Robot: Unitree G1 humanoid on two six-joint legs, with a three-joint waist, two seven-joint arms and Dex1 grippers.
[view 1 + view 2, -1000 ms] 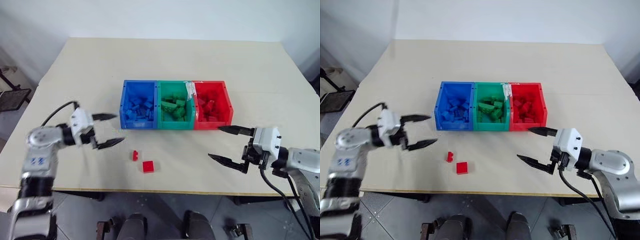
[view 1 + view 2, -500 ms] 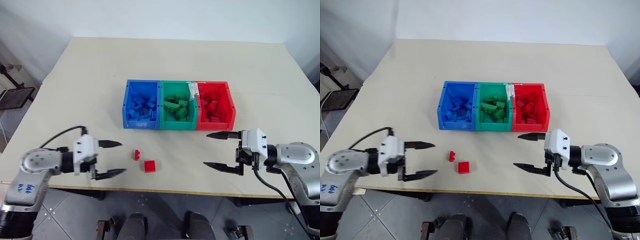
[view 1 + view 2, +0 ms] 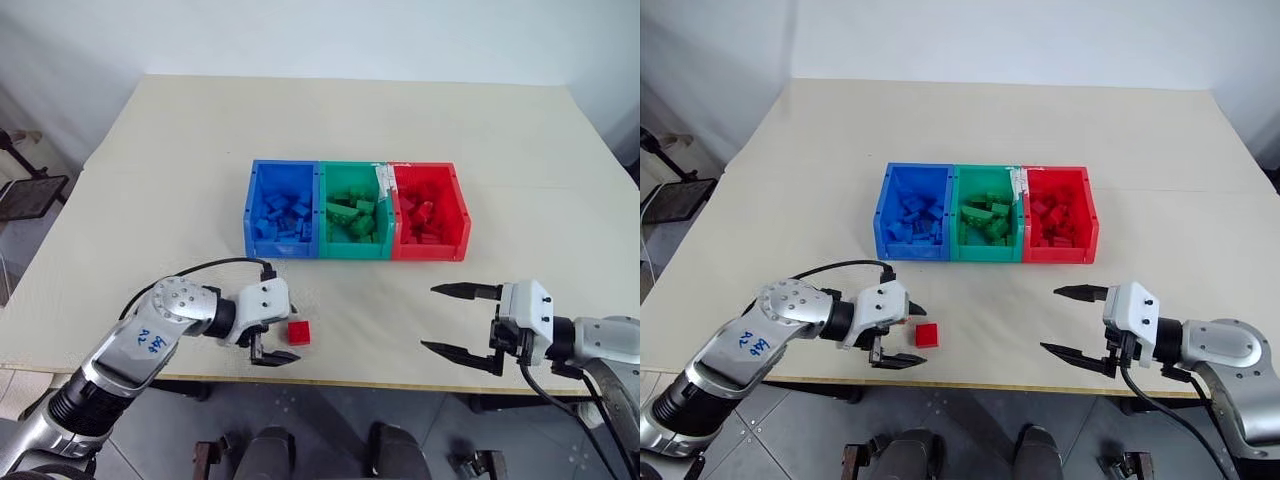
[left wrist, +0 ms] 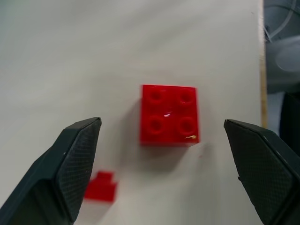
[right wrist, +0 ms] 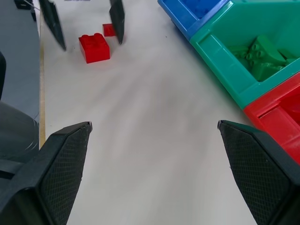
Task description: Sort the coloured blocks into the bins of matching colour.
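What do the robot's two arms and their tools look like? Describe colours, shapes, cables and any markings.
Both arms are silver-grey with rounded joints. The left arm bears blue handwritten marks. Each ends in a white block carrying two tapered black fingers with cross-hatched pads: left tool, right tool. A black cable loops over the left wrist; another hangs below the right.
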